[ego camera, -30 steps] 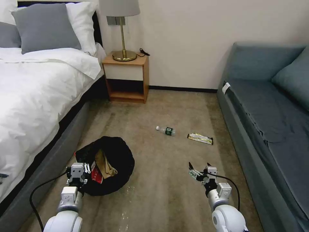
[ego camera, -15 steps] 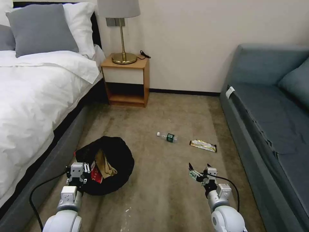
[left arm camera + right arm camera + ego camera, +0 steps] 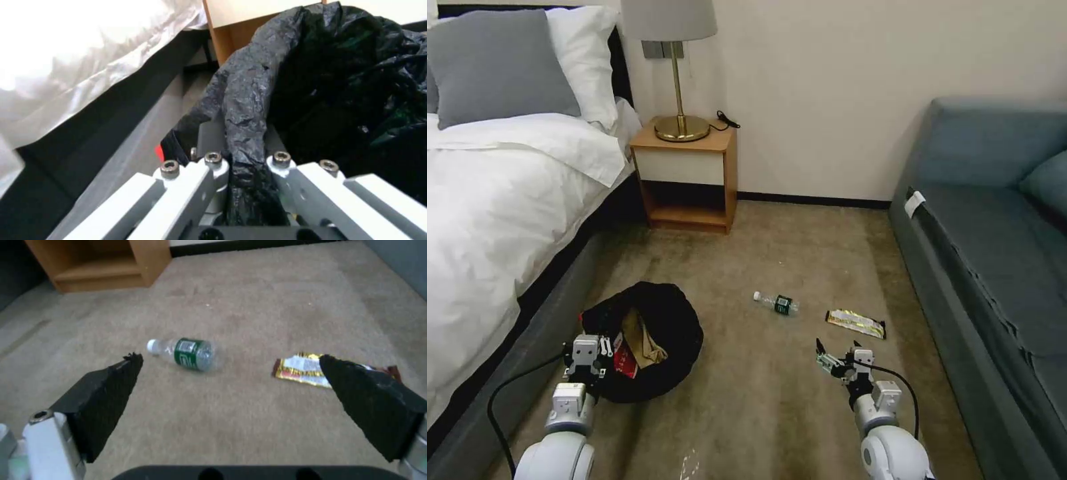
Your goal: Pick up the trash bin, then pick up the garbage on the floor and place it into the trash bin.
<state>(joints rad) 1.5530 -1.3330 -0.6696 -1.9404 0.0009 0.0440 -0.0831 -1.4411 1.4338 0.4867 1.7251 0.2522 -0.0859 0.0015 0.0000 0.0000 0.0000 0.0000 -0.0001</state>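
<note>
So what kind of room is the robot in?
It looks like a bedroom, maybe in a hotel. There is a bed with white sheets and pillows, a small wooden nightstand with a lamp on it, and a blue-grey sofa along the other side.

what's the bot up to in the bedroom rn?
Litter pickup. The left end effector is clamped on the trash bin's black liner rim; a red packet and tan paper lie inside. The right end effector hangs open above the carpet, short of the bottle and the yellow wrapper, both lying on the floor.
</note>
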